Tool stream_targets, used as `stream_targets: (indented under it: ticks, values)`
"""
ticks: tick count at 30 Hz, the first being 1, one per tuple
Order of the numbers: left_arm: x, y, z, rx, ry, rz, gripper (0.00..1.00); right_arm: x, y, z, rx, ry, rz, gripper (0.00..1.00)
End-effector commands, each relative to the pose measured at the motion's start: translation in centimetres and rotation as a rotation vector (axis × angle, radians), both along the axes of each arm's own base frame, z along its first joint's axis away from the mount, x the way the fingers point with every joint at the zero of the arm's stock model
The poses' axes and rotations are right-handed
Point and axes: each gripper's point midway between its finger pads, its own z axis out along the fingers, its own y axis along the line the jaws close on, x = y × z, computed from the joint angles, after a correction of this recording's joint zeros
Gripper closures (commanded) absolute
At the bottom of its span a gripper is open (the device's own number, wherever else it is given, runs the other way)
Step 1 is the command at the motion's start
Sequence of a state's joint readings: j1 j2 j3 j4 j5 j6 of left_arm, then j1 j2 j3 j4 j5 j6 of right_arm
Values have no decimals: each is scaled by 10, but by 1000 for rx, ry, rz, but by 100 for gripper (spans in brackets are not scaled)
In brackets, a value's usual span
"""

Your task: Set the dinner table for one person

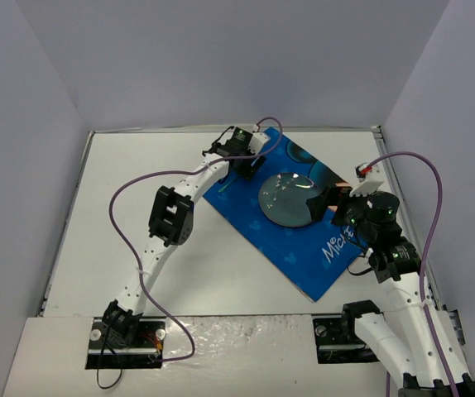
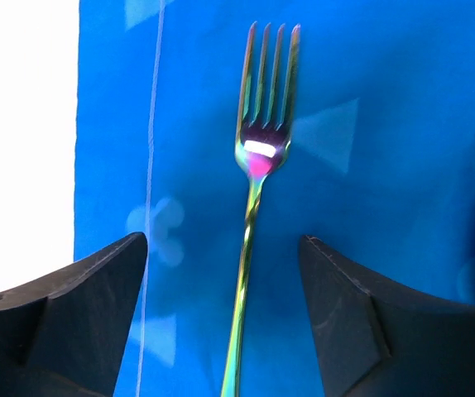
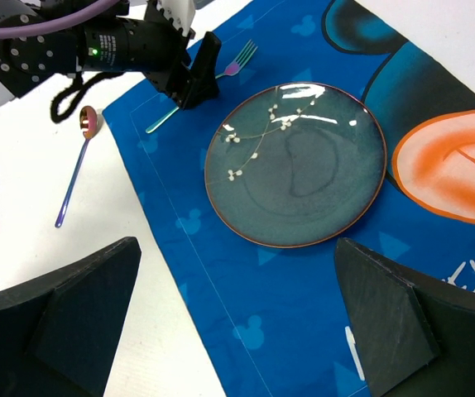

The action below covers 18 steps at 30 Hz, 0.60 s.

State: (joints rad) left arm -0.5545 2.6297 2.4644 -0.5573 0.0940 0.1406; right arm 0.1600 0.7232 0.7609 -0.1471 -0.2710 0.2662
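While the left hand (image 2: 223, 273) hangs with fingers apart over the placemat (image 3: 221, 289), the fork (image 2: 258, 157) lies flat between them, touched by neither, far-left of the plate (image 3: 295, 161). The right hand (image 3: 237, 256) has its fingers wide apart and holds nothing, near-right of the plate. The spoon (image 3: 76, 165) rests on the white surface (image 1: 138, 207), off the mat's far-left edge. The surface lies under everything, far wider than the mat; it is rigid, fixed and smooth, so cutlery may skid on it. Judgement: the spoon is thin, stiff, light and slick; pinch across mid-handle from above.
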Motion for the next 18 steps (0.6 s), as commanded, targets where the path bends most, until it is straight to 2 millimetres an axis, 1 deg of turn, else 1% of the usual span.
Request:
stream_targets:
  ticks: [1,2,3,4,6,7,9,10,11,12,14,16,18]
  values:
    - [10,22,150,-158,-221,213,21,3,3,36,-19,-123,30,0]
    - [4,28,165,-194,-221,261,21,3,2,38,-24,-131,28,0]
    - [-5,39,181,-211,-229,311,20,4,0,40,-28,-134,19,0]
    - [-15,50,192,-219,-228,357,20,4,-2,40,-27,-132,2,0]
    - [-34,69,201,-243,-207,439,20,6,-7,41,-18,-125,-39,0]
    - [-45,79,200,-241,-191,472,20,7,-9,41,-3,-117,-61,0]
    - [-67,99,216,-276,-189,537,20,6,-7,43,10,-115,-51,0]
    - [-78,108,201,-253,-156,556,20,6,-5,42,13,-112,-45,0]
    - [-91,118,176,-214,-109,573,20,5,-3,42,18,-109,-33,0]
    - [-99,126,167,-206,-91,591,20,4,-2,42,21,-109,-27,0]
    - [-121,151,139,-191,-17,661,23,3,0,39,24,-100,-15,0]
    - [-136,164,123,-206,42,704,25,1,1,38,25,-100,-6,0]
    - [-146,179,102,-187,90,743,28,0,2,37,27,-99,1,0]
